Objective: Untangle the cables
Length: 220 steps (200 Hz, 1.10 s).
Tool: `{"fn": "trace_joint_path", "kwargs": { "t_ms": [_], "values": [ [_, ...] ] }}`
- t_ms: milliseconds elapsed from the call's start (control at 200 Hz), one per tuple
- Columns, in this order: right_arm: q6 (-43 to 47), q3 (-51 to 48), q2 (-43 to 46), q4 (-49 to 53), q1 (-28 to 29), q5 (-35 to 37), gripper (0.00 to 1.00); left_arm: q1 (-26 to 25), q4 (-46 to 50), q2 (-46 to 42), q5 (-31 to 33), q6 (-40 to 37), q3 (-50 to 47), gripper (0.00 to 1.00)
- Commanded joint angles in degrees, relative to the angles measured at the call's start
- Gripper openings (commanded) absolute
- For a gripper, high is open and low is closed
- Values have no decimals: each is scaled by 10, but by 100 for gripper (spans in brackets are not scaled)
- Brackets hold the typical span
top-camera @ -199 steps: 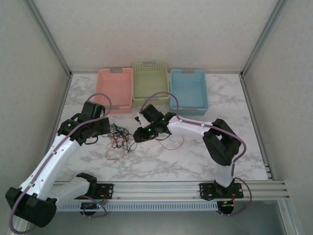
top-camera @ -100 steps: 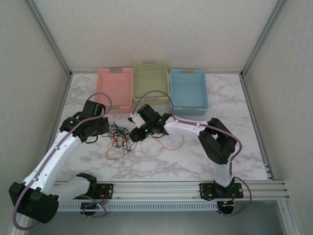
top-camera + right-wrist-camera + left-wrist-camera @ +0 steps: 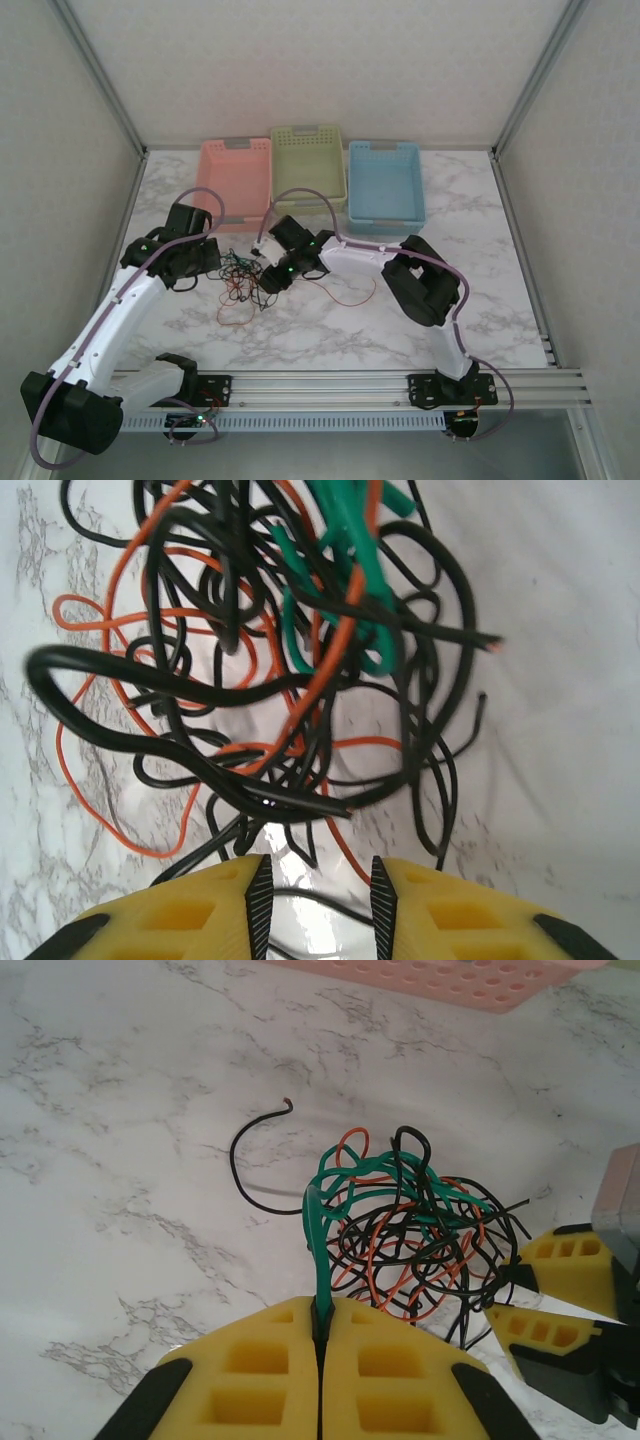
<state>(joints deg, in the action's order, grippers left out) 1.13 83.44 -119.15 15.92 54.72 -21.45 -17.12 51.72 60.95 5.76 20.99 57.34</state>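
We see the left end effector (image 3: 320,1312) pinching a green cable (image 3: 312,1235) of the tangle of cables (image 3: 243,278), which lies on the marble tabletop (image 3: 400,330) near the pink basket (image 3: 250,215). The right end effector (image 3: 315,885) stands partly spread at the tangle's edge, with black strands running into its gap.

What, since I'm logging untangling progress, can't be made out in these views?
- Top external: the cables are too small to trace crossings.
- Left wrist: the green cable ends hidden inside the shut left claw.
- Right wrist: black strands blur near the lens and pass behind the open right claw; contact unclear.
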Motion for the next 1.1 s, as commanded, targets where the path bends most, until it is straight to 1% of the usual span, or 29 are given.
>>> {"fn": "trace_joint_path", "kwargs": {
  "t_ms": [0, 270, 365, 481, 566, 596, 666, 866, 1096],
  "values": [
    [32, 26, -20, 18, 12, 18, 35, 5, 13, 1, -11, -4, -3, 0],
    [36, 54, -55, 32, 14, 40, 37, 5, 12, 4, -16, -5, -4, 0],
    [38, 69, -70, 41, 13, 42, 35, 5, 12, 4, -17, -6, -4, 0],
    [37, 68, -72, 38, 14, 50, 30, 5, 11, 3, -18, -6, -4, 0],
    [38, 60, -66, 35, 14, 46, 21, 5, 11, 3, -17, -6, -4, 0],
    [38, 56, -62, 32, 14, 46, 14, 5, 11, 3, -17, -6, -4, 0],
    [38, 43, -51, 21, 14, 45, 8, 5, 11, 3, -16, -7, -4, 0],
    [27, -25, 1, -37, 14, 50, 2, 5, 12, 3, -14, -6, -5, 0],
    [11, -72, 33, -83, 14, 52, 1, 6, 8, 5, -20, -8, -6, 0]
  ]
}}
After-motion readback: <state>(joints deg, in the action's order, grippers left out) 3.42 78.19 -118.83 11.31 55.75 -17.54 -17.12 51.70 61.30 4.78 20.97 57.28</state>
